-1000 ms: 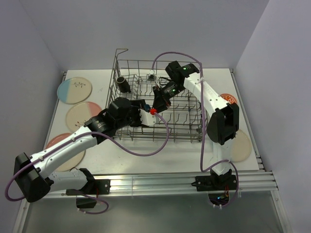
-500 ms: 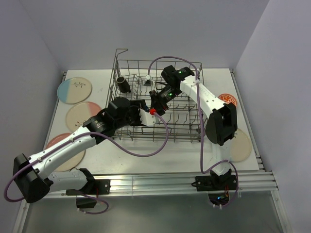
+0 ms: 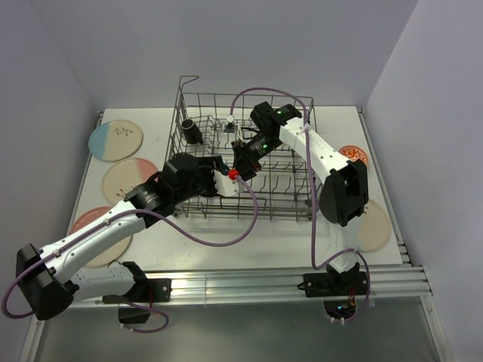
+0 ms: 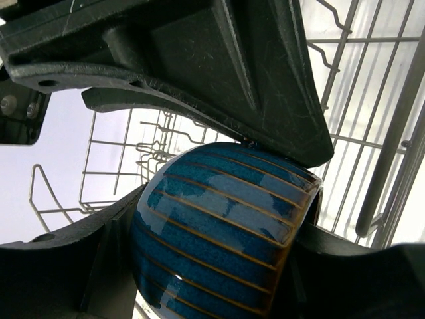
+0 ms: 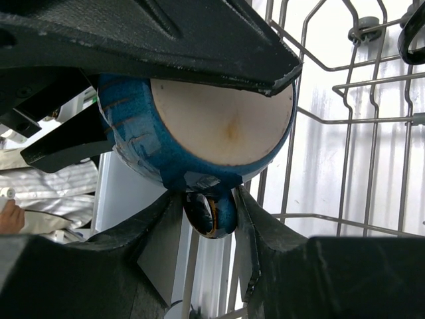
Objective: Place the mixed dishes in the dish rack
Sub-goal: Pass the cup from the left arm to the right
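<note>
The teal-blue mug with thin tan stripes hangs in the air over the middle of the dish rack. My left gripper is shut across its body. In the right wrist view the mug shows its cream base. Its handle sits between the fingers of my right gripper, which is shut on it. In the top view the two grippers, left and right, meet tip to tip and hide the mug.
A dark mug lies in the rack's back left corner. Three plates lie on the table left of the rack. On the right are a cream plate and an orange-red bowl.
My right gripper has moved a little left onto the mug held by my left gripper. The left arm has shifted slightly.
</note>
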